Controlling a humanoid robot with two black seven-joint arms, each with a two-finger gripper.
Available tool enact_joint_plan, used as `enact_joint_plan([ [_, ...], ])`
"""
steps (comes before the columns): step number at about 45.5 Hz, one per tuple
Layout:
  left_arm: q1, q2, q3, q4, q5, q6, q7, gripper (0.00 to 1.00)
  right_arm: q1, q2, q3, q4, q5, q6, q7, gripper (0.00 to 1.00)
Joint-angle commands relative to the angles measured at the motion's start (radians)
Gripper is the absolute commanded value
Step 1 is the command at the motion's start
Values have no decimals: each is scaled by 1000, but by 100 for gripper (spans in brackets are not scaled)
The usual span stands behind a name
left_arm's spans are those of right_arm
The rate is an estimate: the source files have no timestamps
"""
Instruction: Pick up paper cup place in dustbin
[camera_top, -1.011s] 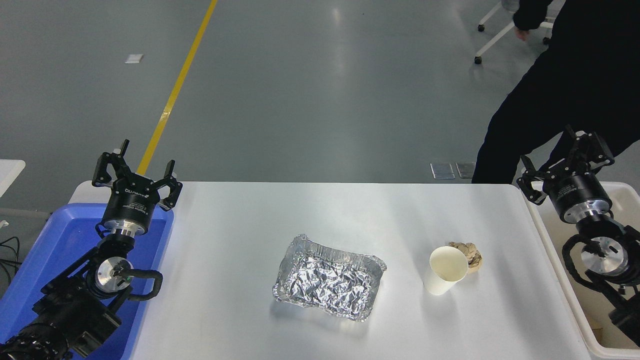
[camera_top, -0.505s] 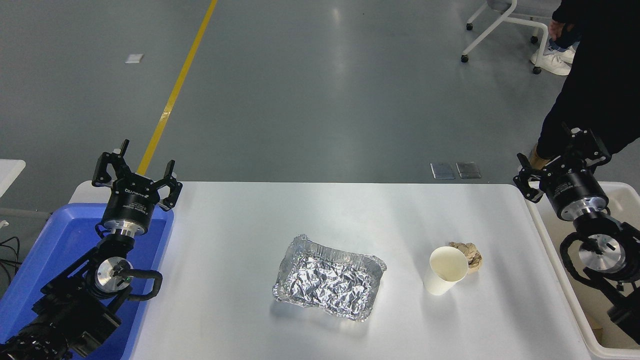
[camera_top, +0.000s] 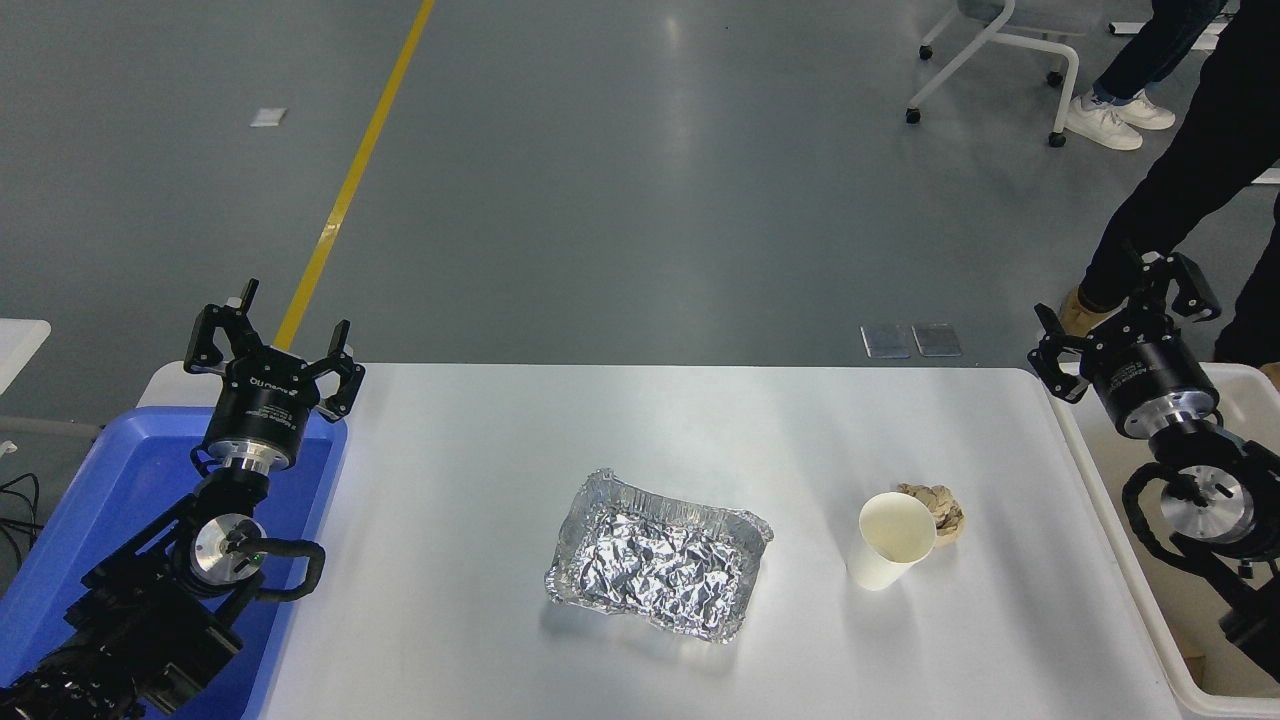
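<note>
Over toward the right end of the bench, still got the paper cup standing upright, mouth open to the camera, touching or just about touching the crumpled brown paper ball behind it. Hasn't budged at all in the last second.

Only tiny changes otherwise. Seeing the right pincer nudged a hair up and to the left compared to a second ago, but still hanging above the far corner of the dustbin, well apart from the cup. Fingers spread wide, nothing between them. Looks like the very start of the reach, so basically zero progress yet: still need to swing left and down to the cup, grab it, then carry it back right over the rim. Worth watching that paper ball on the approach, since it's easy to bump.

Also noticing the person at the far right still standing by the bench corner, so still some clutter behind the arm now.

Left pincer parked over the blue tray, fingers apart too, empty.

As for the rest: plain white bench top with a crinkled foil tray mid-bench, grey shiny floor beyond with a yellow line, and a wheeled chair top right.
</note>
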Motion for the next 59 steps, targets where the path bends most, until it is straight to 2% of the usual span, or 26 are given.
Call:
enact_joint_plan([
  [1,0,-1,0,0,0,0,0,98,17,-11,-5,1,0,5,0,100],
  [21,0,1,-1,0,0,0,0,98,54,-23,-58,-13,0,7,0,100],
  [27,0,-1,-1,0,0,0,0,98,113,-69,-167,-36,-2,-5,-9,100],
  [41,0,1,-1,0,0,0,0,98,477,-183,-856,-98,27,-65,-18,100],
  [45,0,1,-1,0,0,0,0,98,589,-201,-1061,-95,43,-64,-46,100],
  [51,0,-1,-1,0,0,0,0,98,794,-181,-1423,-79,46,-58,-53,100],
  [59,0,-1,-1,0,0,0,0,98,1023,-91,-1831,-39,46,-47,-52,100],
])
